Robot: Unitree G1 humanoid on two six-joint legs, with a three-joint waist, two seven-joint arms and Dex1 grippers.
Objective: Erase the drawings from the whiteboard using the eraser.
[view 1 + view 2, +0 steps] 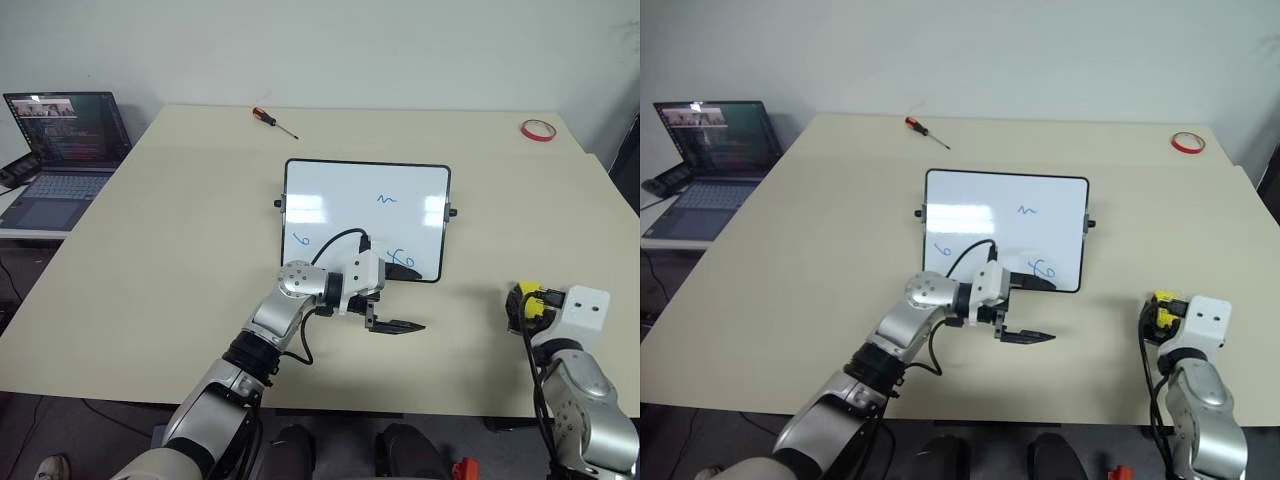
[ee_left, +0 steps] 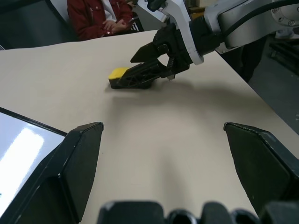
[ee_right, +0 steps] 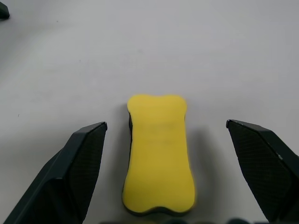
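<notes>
The whiteboard [image 1: 340,190] stands in the middle of the table, with blue drawings on it: a squiggle [image 1: 386,199], a loop [image 1: 302,240] and a curly doodle [image 1: 402,260]. My left gripper [image 1: 399,298] points to the right at the board's near edge, open and empty, one finger over the doodle corner. The yellow eraser [image 3: 159,158] lies on the table at the near right. My right gripper [image 3: 166,123] is open and straddles it, its fingers standing apart from the eraser's sides. In the left wrist view the eraser [image 2: 119,74] shows beside the right gripper [image 2: 149,70].
A screwdriver [image 1: 273,120] lies at the table's far edge and a red tape ring [image 1: 538,129] at the far right corner. An open laptop [image 1: 65,150] stands on a side table at the left. A person in a red jacket [image 2: 98,16] sits to the right of the table.
</notes>
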